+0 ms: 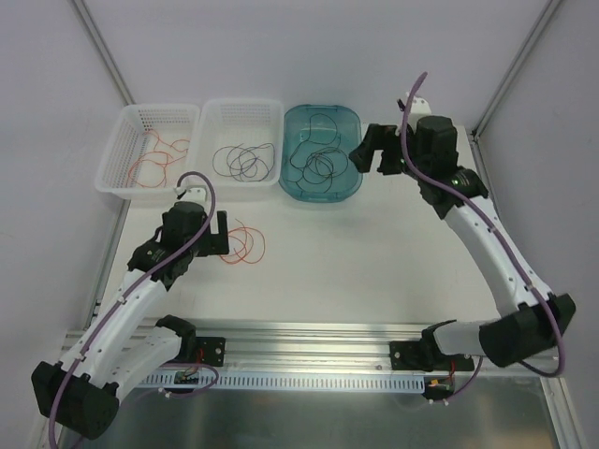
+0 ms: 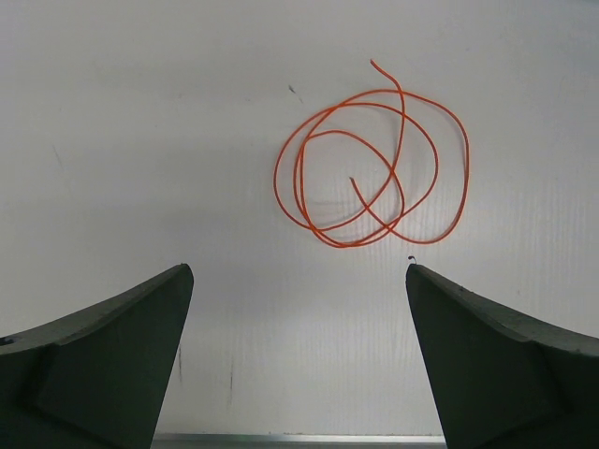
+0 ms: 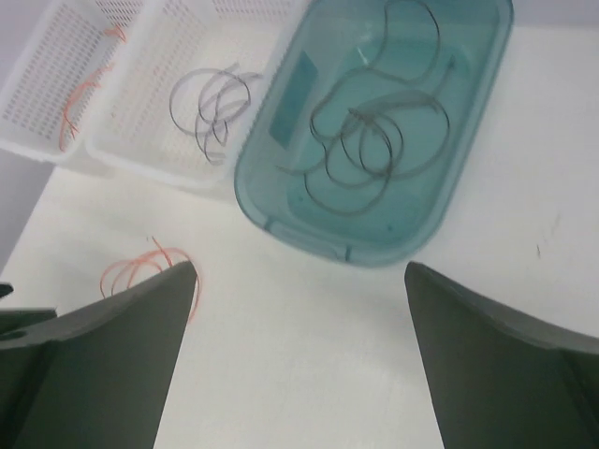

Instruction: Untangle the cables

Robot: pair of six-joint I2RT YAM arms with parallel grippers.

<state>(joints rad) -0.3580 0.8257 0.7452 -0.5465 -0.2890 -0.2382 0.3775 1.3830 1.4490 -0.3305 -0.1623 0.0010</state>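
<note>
Slippage worries us — left claw (image 2: 298,271), spread wide near the orange wire coil (image 2: 354,182), could skid over so thin a strand; right claw (image 3: 299,271) spread too

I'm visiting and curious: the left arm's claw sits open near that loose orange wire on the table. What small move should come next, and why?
Probably ease the left gripper forward and down over the orange wire coil. Its jaws are open and empty, and the coil lies loose on the table just beyond the gripper, so nothing is gripped yet.
</note>
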